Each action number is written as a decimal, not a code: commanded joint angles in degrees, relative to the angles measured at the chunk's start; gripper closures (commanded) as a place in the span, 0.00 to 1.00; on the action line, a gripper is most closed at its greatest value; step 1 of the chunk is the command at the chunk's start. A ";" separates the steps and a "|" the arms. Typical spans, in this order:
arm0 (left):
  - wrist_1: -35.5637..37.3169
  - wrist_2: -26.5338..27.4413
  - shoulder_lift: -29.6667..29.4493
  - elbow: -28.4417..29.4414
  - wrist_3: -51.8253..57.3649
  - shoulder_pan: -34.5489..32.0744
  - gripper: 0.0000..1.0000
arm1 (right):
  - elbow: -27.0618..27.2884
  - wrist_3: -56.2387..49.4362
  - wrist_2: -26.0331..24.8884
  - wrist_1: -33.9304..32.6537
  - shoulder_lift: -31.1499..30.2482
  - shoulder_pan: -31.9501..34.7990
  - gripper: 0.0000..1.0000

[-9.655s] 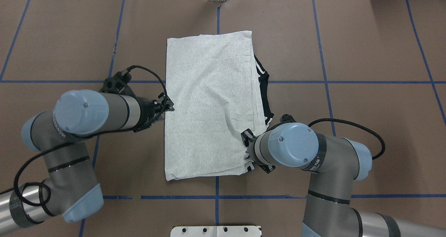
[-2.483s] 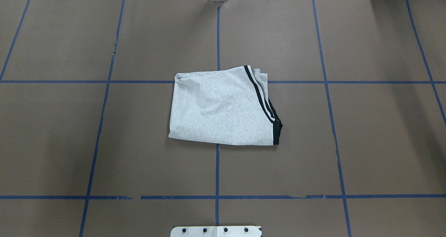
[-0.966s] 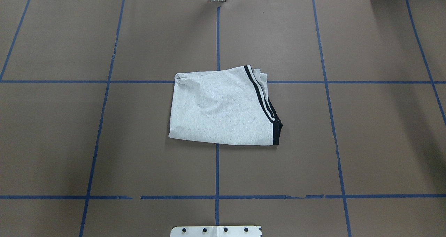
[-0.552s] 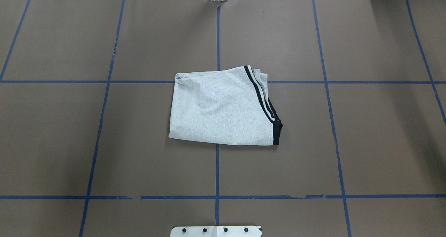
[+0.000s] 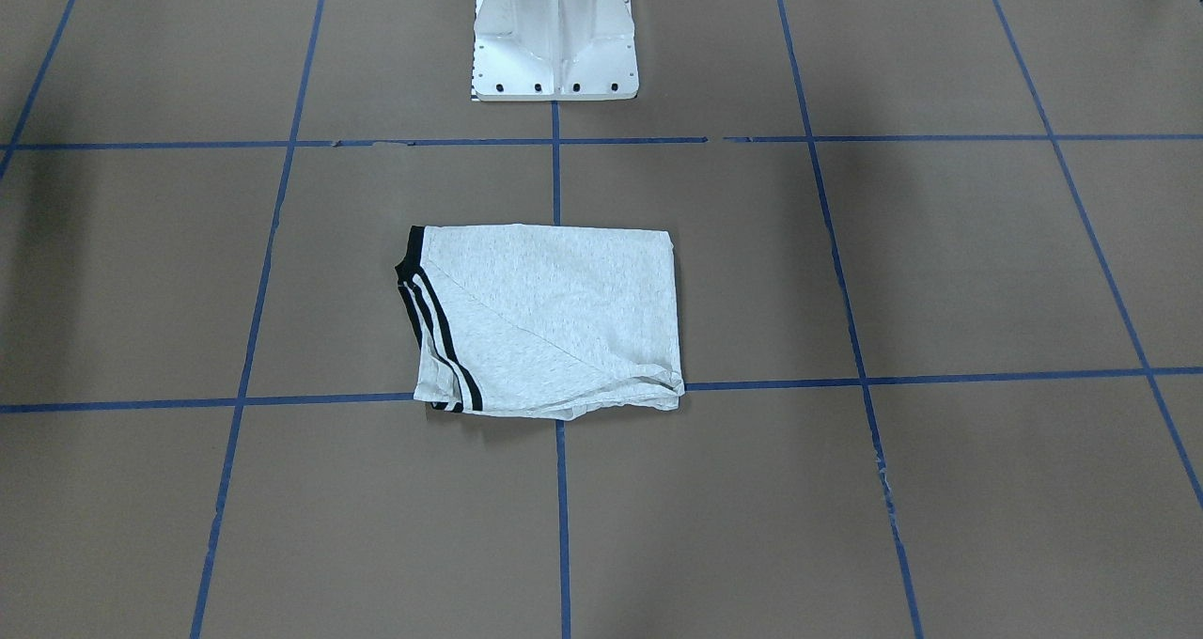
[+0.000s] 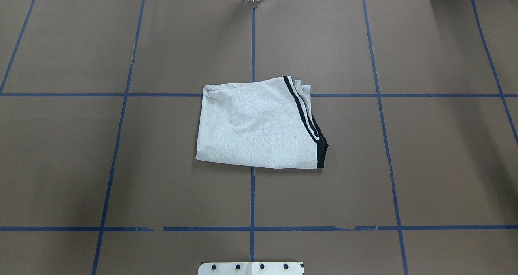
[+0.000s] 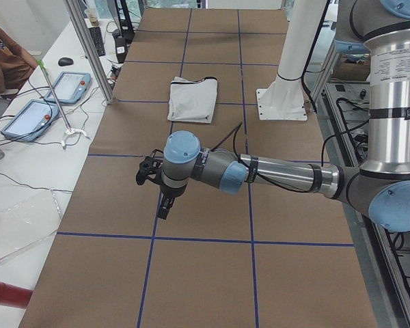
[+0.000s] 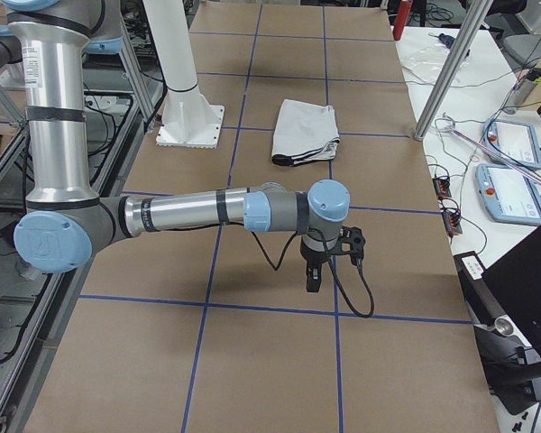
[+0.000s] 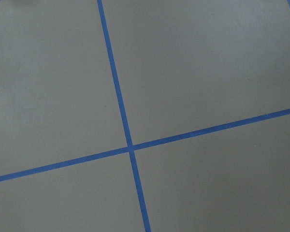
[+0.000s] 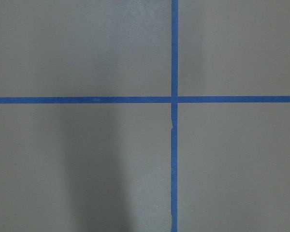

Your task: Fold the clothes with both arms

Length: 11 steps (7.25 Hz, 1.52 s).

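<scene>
Tabletop [image 6: 404, 166], brown paper w/ blue tape grid, is seen whole in the overhead & front views. No arm is found in either. Left arm [image 7: 280, 174] is stretched out well above the tabletop's left end and right arm [image 8: 189, 212] likewise over the right end, both well apart from the cloth. White pedestal [image 5: 554, 28] is bolted at the robot-side edge.

T-shirt [image 6: 255, 129] is laid at the tabletop's middle, folded to a compact, approx. rectangular pack, w/ black double stripe trim [image 6: 304, 112] along its right side. No print is shown.

Left gripper [image 7: 162, 210] & right gripper [image 8: 311, 281] are pointed down at bare paper. Whether the jaws are spread or pressed together can't be told from the side views, and only tape lines are shown by the wrist cams.

Change: approx. 10 s ago the shirt was a long panel w/ both grippers at its side edges. Since then it's been halved and the arms pulled back. No shift is noted over the last 2.5 s. Task is judged done or nearly so; the pack's far-left corner is a bit bunched.
</scene>
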 commanded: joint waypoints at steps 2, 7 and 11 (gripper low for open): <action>-1.52 0.06 0.22 0.17 0.02 0.00 0.00 | 0.10 0.00 -0.13 0.03 -0.59 0.04 0.00; -0.57 0.33 -0.73 0.70 -0.25 0.18 0.00 | 0.10 0.00 -0.13 0.03 -0.59 0.04 0.00; 6.91 2.26 -2.42 1.40 -0.16 0.71 0.00 | 0.01 0.00 -0.22 0.03 -0.59 0.04 0.00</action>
